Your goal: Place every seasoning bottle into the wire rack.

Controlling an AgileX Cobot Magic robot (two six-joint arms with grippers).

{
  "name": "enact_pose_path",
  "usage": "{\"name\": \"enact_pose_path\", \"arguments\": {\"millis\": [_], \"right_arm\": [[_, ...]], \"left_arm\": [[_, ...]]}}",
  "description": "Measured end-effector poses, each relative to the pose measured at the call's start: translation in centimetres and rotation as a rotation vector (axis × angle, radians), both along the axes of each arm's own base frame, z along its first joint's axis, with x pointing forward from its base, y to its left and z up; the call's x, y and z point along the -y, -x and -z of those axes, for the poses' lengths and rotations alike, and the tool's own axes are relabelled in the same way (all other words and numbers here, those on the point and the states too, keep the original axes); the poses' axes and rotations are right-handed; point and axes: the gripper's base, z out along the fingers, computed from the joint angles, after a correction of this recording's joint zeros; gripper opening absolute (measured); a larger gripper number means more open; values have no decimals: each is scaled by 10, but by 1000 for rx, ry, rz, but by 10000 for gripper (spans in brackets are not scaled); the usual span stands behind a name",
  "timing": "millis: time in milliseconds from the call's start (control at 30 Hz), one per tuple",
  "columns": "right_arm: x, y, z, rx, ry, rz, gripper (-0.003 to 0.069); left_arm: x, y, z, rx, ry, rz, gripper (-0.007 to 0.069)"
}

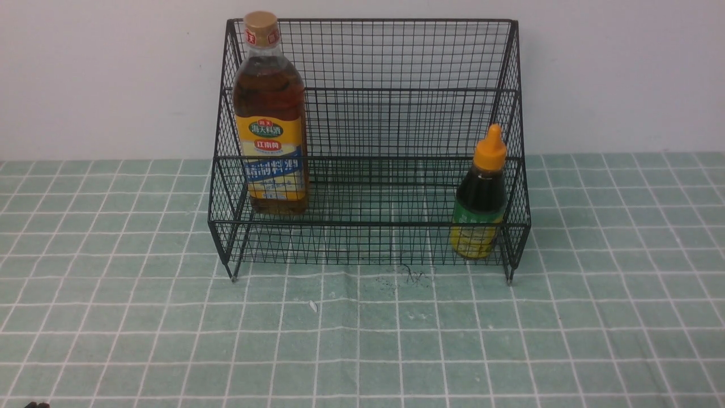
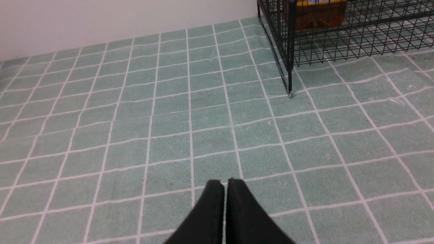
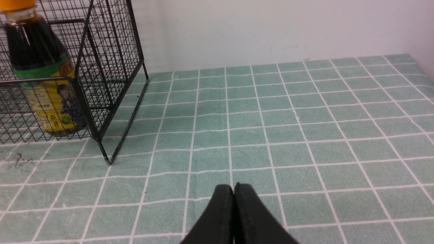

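The black wire rack point(image 1: 368, 56) stands at the back of the table against the wall. A tall clear bottle point(image 1: 272, 119) of amber liquid with a gold cap stands upright at the rack's left end. A small dark bottle point(image 1: 479, 198) with an orange nozzle cap stands upright inside the rack's lower front tier at the right end; in the right wrist view this small bottle point(image 3: 40, 67) shows behind the mesh. My left gripper point(image 2: 225, 183) is shut and empty over bare cloth, well clear of the rack point(image 2: 339, 40). My right gripper point(image 3: 234, 186) is shut and empty too.
A green tablecloth point(image 1: 362, 340) with a white grid covers the table. A small white scrap point(image 1: 312, 306) and dark scribble marks point(image 1: 413, 276) lie in front of the rack. A white wall rises behind.
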Motion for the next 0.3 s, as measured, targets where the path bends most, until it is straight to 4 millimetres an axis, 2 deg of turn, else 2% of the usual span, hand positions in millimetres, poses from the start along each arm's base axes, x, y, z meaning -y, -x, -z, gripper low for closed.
{"name": "enact_pose_path", "arguments": {"millis": [300], "right_arm": [[0, 0, 0, 0, 0, 0, -15]], "left_arm": [[0, 0, 0, 0, -6, 0, -6]]}}
